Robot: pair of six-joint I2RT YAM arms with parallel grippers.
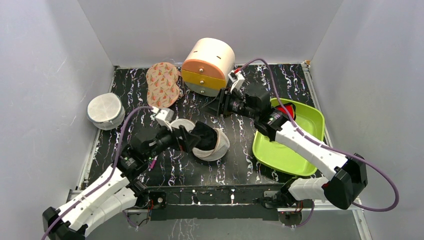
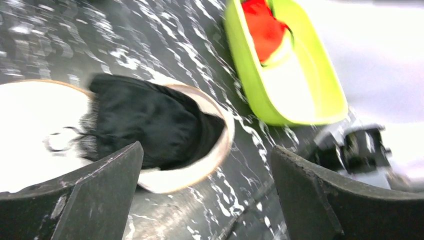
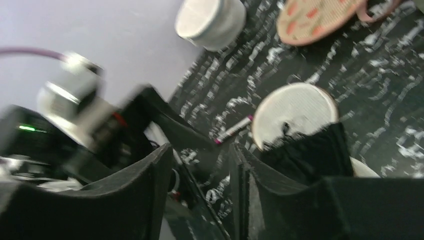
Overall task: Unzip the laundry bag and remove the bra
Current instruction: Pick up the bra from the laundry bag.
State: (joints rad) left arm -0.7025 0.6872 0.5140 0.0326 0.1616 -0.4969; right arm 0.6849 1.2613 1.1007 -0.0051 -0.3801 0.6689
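1. Now, your left pincer (image 2: 206,150) gapes wide and holds nothing. One finger stands just beside the bag (image 1: 221,145) without gripping it.
2. Your right pincer (image 3: 200,150) is set narrow, with a gap showing and nothing in it. That view is blurred, so trust it lightly. It hangs over the table (image 1: 235,165) on the far side of the bag.
3. You can see the bag lying mid-table, unzipped, with its two round halves folded apart. Black cloth (image 2: 150,125) fills the mouth, and it is the bra.
4. Look further right and a red cloth item lies in the green tray (image 2: 245,85), at its far end and well apart from the bag.
5. By my reading, only one step is done: the zip is open but the bra is still in the bag. All that seems left for you is to take the bra out. Check the black cloth first if you doubt it.
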